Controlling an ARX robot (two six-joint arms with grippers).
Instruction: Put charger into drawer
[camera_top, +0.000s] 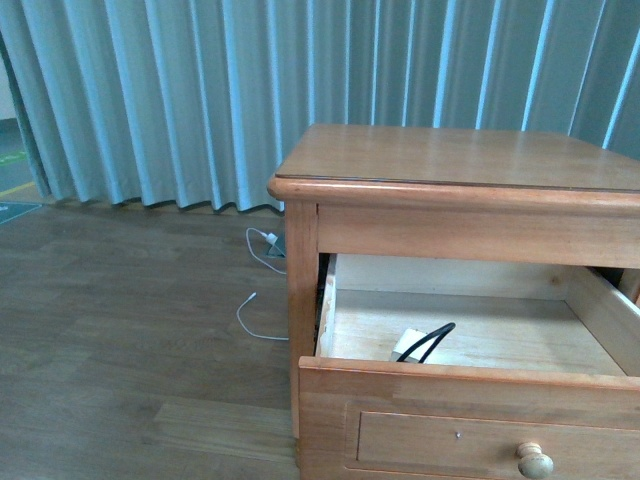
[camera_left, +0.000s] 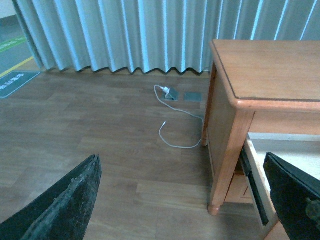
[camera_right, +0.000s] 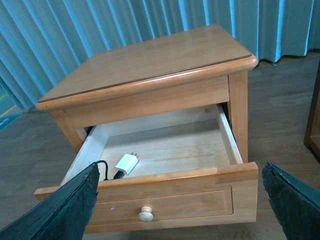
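Our left gripper (camera_left: 180, 156) and right gripper (camera_right: 179, 165) both hang spread and empty. We judge the charger (camera_right: 127, 163) placed inside the drawer (camera_right: 165, 197), by its front wall. We should back away without snagging its black cable (camera_top: 440, 333).

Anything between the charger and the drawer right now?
Nothing visible stands in the way. The charger already lies inside the open drawer, on its floor near the front panel.

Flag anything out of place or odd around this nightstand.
Nothing looks spilled or damaged. The drawer stands pulled out with the charger inside. A thin white cable trails loose on the floor beside the nightstand.
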